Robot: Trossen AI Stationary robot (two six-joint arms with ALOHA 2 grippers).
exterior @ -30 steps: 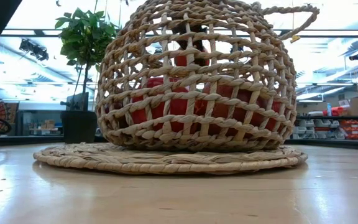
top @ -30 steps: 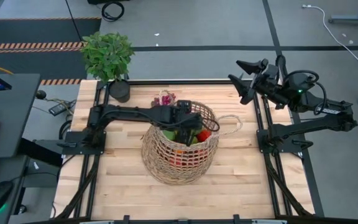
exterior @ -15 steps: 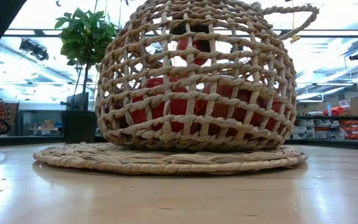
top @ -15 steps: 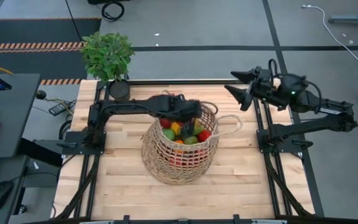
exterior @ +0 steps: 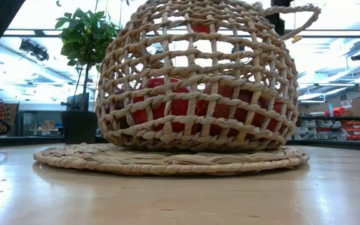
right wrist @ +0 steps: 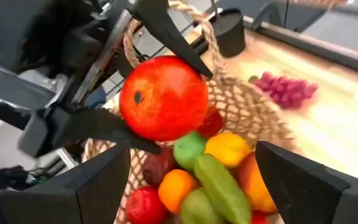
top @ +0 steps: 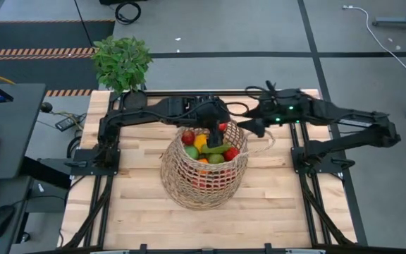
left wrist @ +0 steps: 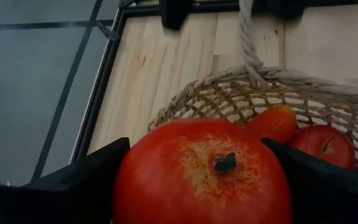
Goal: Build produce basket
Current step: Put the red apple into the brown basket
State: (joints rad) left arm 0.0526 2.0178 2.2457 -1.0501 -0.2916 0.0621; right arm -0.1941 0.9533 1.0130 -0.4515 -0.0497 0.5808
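Directly below the left tool (top: 220,127), the basket (top: 203,182) sits mid-bench, nearly full of produce (top: 206,149). The left tool has risen from inside it, clamped on a red apple (left wrist: 202,174); the right tool (top: 256,120), fingers wide, has swung in beside it, suggesting a handover. Only the right wrist view shows purple grapes (right wrist: 288,90) outside, beyond the basket.

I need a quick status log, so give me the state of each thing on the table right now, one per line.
Basket: upright on a woven mat, filled with produce.
Left pincer: over the basket's far rim, shut on a red apple.
Right pincer: open, empty, beside the basket's far handle, facing the apple.
Purple grapes: lying on the table, outside the basket.
Potted plant: upright at the far left corner.
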